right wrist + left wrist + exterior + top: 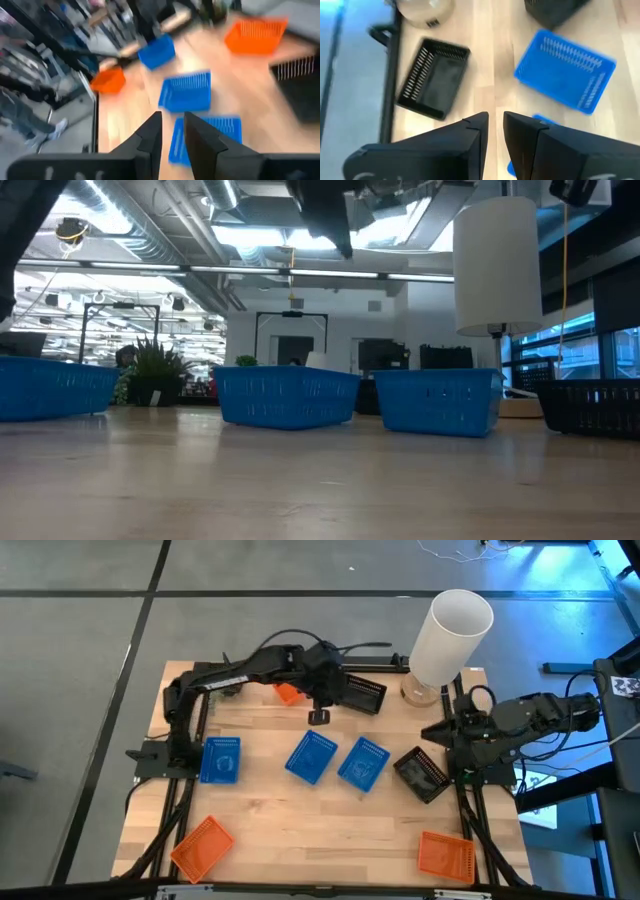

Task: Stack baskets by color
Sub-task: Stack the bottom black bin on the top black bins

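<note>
Three blue baskets [221, 760] [311, 756] [363, 763] sit in a row on their bottoms at mid-table. One black basket [362, 693] [434, 77] lies at the far middle and another [421, 775] toward the right. Orange baskets rest at the near left [202, 845] and near right [445, 855], and a third [288, 692] is partly hidden under my left arm. My left gripper [320, 717] [495, 122] hangs above the table just left of the far black basket, open by a narrow gap and holding nothing. My right gripper [437, 732] [172, 122] is moving, raised at the right edge, open, also empty.
A tall white cylinder [450, 635] stands at the far right corner, close to the far black basket. Dark arm frames run along the left [178, 755] and right [470, 790] table sides. Bare wood [320, 830] lies between the blue row and the near edge.
</note>
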Robot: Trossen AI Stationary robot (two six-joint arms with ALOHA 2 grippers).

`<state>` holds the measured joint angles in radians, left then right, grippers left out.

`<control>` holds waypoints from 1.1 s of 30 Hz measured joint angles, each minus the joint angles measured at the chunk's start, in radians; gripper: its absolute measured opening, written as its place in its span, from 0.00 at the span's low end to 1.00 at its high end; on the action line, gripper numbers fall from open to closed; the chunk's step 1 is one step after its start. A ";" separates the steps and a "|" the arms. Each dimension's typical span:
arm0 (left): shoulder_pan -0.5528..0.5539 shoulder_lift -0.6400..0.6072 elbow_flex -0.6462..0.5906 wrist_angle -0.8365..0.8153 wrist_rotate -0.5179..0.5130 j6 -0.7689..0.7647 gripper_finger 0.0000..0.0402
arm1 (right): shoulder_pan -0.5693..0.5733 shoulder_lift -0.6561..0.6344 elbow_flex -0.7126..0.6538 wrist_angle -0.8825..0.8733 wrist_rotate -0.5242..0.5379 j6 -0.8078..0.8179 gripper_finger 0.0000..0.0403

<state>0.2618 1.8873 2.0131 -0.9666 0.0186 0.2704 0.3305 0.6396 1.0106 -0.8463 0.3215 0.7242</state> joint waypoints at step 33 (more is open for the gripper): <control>-0.039 -0.220 0.000 -0.056 -0.058 -0.054 0.13 | -0.010 0.811 0.162 -0.471 -0.264 0.686 0.19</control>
<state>0.2232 1.6669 2.0129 -1.0230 -0.0399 0.2161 0.3202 1.4502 1.1724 -1.3172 0.0577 1.4101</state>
